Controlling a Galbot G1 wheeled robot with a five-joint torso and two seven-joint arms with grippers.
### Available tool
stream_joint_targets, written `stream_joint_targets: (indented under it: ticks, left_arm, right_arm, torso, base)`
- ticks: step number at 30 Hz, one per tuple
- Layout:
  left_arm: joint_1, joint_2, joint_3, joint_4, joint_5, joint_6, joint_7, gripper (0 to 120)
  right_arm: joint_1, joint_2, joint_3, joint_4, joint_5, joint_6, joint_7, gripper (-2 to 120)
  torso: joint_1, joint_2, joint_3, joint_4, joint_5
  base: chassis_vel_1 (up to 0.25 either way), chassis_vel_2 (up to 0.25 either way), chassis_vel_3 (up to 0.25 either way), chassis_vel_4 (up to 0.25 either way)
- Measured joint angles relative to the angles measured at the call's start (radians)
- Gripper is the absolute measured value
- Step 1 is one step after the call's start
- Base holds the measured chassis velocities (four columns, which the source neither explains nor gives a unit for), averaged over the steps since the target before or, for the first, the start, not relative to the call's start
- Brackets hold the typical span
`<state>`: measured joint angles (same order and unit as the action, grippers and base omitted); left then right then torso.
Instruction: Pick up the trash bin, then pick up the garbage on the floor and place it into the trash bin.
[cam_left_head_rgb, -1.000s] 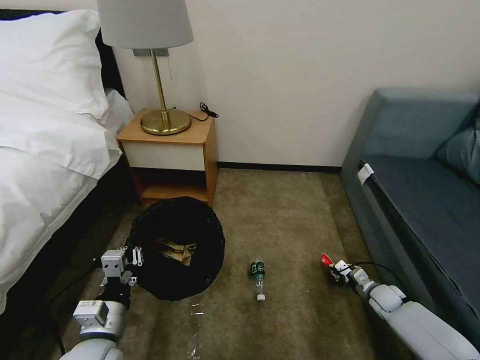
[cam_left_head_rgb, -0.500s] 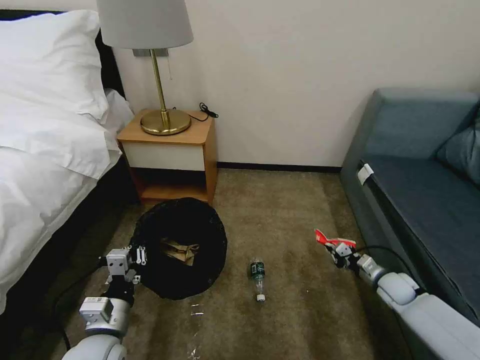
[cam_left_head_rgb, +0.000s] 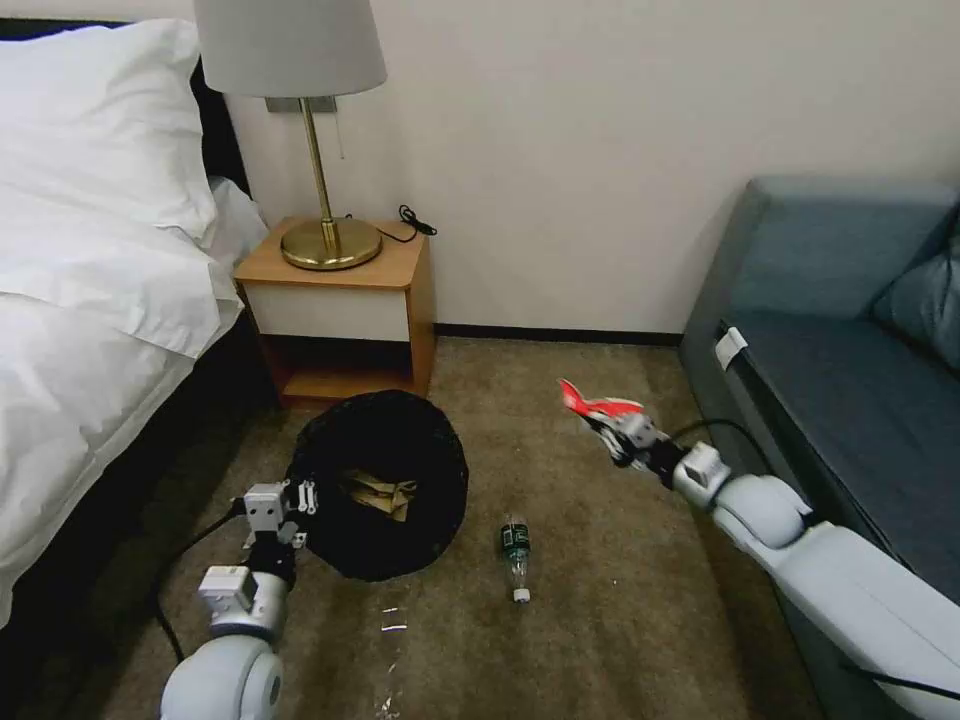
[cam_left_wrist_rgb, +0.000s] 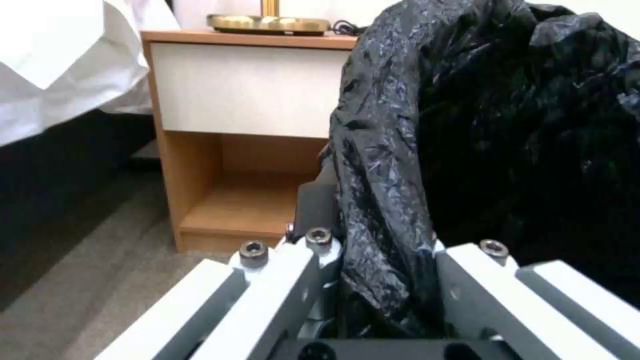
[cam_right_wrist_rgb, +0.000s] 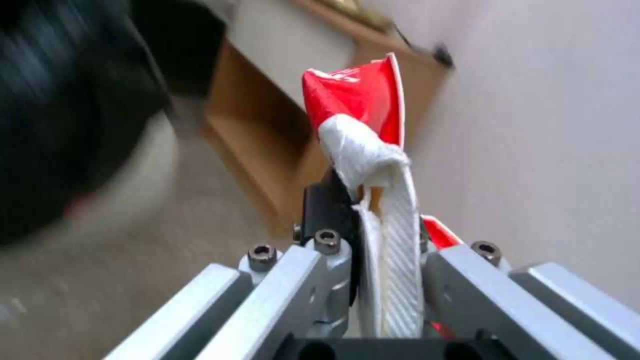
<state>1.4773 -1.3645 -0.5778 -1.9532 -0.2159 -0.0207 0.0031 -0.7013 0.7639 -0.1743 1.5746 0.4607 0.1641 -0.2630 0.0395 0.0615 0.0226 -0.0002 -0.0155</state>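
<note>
A: Why does the left tool (cam_left_head_rgb: 296, 497) sit at the rim of the small round bin lined with a crinkly black plastic bag (cam_left_head_rgb: 385, 480)?

B: It pinches the rim together with a fold of the bag, as the left wrist view shows, the plastic (cam_left_wrist_rgb: 387, 210) bunched between its two fingers. Held there, the bin's mouth is tipped up and open, and I judge that is to give the other arm a target. The bin is just in front of the wooden nightstand (cam_left_head_rgb: 345, 305), on the carpet side of it.

A: What lies in the bin?

B: A crumpled brown paper bag (cam_left_head_rgb: 378, 495), down in the black lining.

A: And the right tool (cam_left_head_rgb: 615, 428)?

B: It is pressed together on a crumpled red-and-white wrapper (cam_left_head_rgb: 592, 403), up in the air, to the right of the nightstand and of the bin. The wrapper stands out beyond the fingertips in the right wrist view (cam_right_wrist_rgb: 373, 150), so the grip is at its lower part. I judge it is being carried toward the bin.

A: What garbage is left on the floor?

B: A small clear bottle with a green label (cam_left_head_rgb: 516, 556), lying on the carpet in front of the nightstand, near the bin's right side but apart from it.
</note>
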Motion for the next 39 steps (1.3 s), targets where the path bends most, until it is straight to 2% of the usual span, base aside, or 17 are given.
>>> stream_joint_targets:
  ticks: [8, 10, 15, 19, 27, 33, 35, 36, 38, 39]
  left_arm:
    - [-0.07, 0.037, 0.021, 0.073, -0.031, 0.008, 0.001, 4]
    - [-0.11, 0.051, 0.033, 0.115, -0.041, 0.009, 0.002, 4]
    - [-0.15, 0.055, 0.047, 0.153, -0.05, 0.011, 0.002, 4]
    - [-0.217, 0.056, 0.079, 0.204, -0.059, 0.018, 0.002, 4]
    - [-0.322, 0.037, 0.137, 0.272, -0.067, 0.038, -0.003, 4]
    - [-0.337, 0.024, 0.151, 0.293, -0.068, 0.041, -0.003, 4]
    - [-0.336, 0.025, 0.152, 0.298, -0.069, 0.04, -0.003, 4]
    - [-0.336, 0.025, 0.152, 0.298, -0.069, 0.04, -0.003, 4]
    - [-0.333, 0.028, 0.153, 0.3, -0.071, 0.037, -0.002, 4]
    - [-0.333, 0.028, 0.153, 0.3, -0.071, 0.037, -0.002, 4]
  right_arm:
    - [0.086, 0.02, -0.077, 0.045, 0.066, -0.02, 0.016, 1]
    - [0.118, 0.027, -0.107, 0.075, 0.113, -0.032, 0.028, 1]
    - [0.146, 0.037, -0.131, 0.114, 0.186, -0.052, 0.044, 1]
    - [0.184, 0.064, -0.168, 0.162, 0.268, -0.069, 0.055, 1]
    - [0.194, 0.125, -0.235, 0.159, 0.279, -0.055, 0.068, 1]
    - [0.194, 0.182, -0.267, 0.097, 0.239, -0.048, 0.13, 1]
    - [0.197, 0.211, -0.278, 0.067, 0.22, -0.047, 0.182, 10]
    - [0.197, 0.211, -0.278, 0.067, 0.22, -0.047, 0.182, 10]
    - [0.208, 0.243, -0.279, 0.039, 0.216, -0.048, 0.209, 20]
    - [0.208, 0.243, -0.279, 0.039, 0.216, -0.048, 0.209, 20]
  torso:
    - [0.0, 0.0, 0.0, -0.0001, 0.0001]
    - [0.0, 0.0, 0.0, -0.0001, 0.0002]
    - [0.0, 0.0, 0.0, -0.0002, 0.0002]
    - [0.0, 0.0, 0.0, -0.0001, 0.0001]
    - [0.0, 0.0, 0.0, -0.0003, 0.0002]
    - [0.0, 0.0, 0.0, -0.0002, 0.0002]
    - [0.0, 0.0, 0.0, -0.0002, 0.0002]
    - [0.0, 0.0, 0.0, -0.0002, 0.0002]
    - [0.0, 0.0, 0.0, 0.0, 0.0001]
    - [0.0, 0.0, 0.0, 0.0, 0.0001]
  base:
    - [0.0, 0.0, 0.0, 0.0]
    - [0.0, 0.0, 0.0, 0.0]
    - [0.0, 0.0, 0.0, 0.0]
    - [0.0, 0.0, 0.0, 0.0]
    - [0.0, 0.0, 0.0, 0.0]
    - [0.0, 0.0, 0.0, 0.0]
    - [0.0, 0.0, 0.0, 0.0]
    - [0.0, 0.0, 0.0, 0.0]
    - [0.0, 0.0, 0.0, 0.0]
    - [0.0, 0.0, 0.0, 0.0]
